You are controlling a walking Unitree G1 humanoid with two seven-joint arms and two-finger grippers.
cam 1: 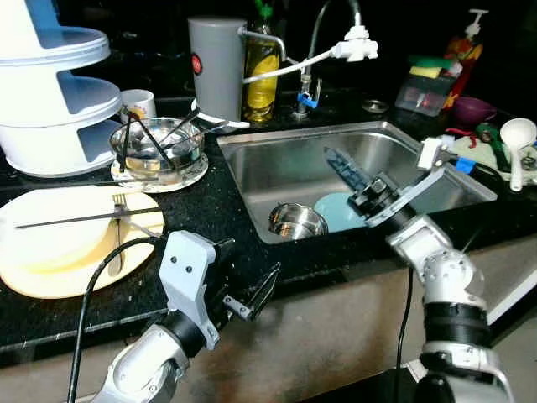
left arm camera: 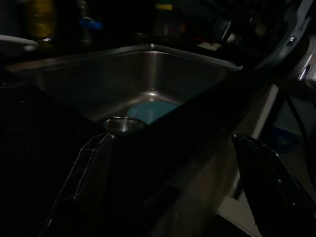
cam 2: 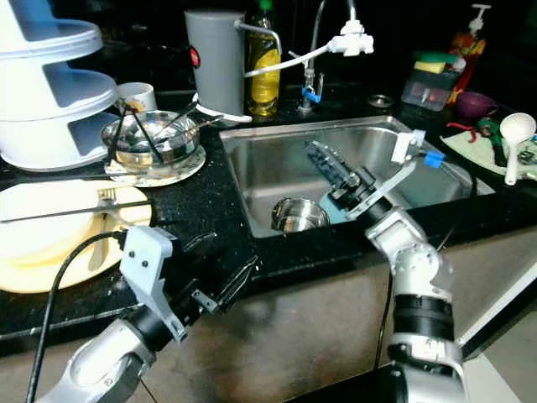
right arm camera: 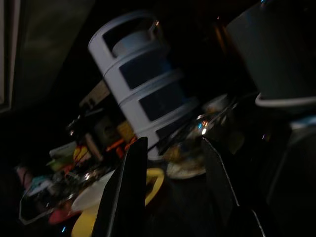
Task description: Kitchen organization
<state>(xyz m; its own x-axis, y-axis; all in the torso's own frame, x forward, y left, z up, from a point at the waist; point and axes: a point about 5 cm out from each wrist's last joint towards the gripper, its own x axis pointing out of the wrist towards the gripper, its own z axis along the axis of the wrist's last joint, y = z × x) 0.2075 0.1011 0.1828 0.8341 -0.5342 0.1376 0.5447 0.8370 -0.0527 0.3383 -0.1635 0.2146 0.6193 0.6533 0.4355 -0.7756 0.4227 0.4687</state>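
Observation:
My right gripper [cam 1: 337,163] reaches over the steel sink [cam 1: 277,159], its two black fingers open with nothing between them. Below it in the basin lie a small steel bowl [cam 1: 297,220] and a blue plate [cam 1: 337,213]. My left gripper [cam 1: 252,277] hangs open just off the counter's front edge, left of the sink. In the left wrist view the open left gripper [left arm camera: 173,140] faces the basin, with the steel bowl [left arm camera: 123,124] and blue plate [left arm camera: 150,109] ahead. The right wrist view looks across the counter past the right gripper [right arm camera: 174,143] at a white tiered rack [right arm camera: 143,84].
On the black counter left of the sink are a yellow plate [cam 1: 50,252] with a fork, a glass bowl [cam 1: 157,144] of utensils, a mug [cam 1: 138,102] and the white rack [cam 1: 50,92]. A grey canister [cam 1: 216,67], soap bottle [cam 1: 262,71] and faucet sprayer [cam 1: 357,42] stand behind. A white ladle [cam 1: 516,138] lies right.

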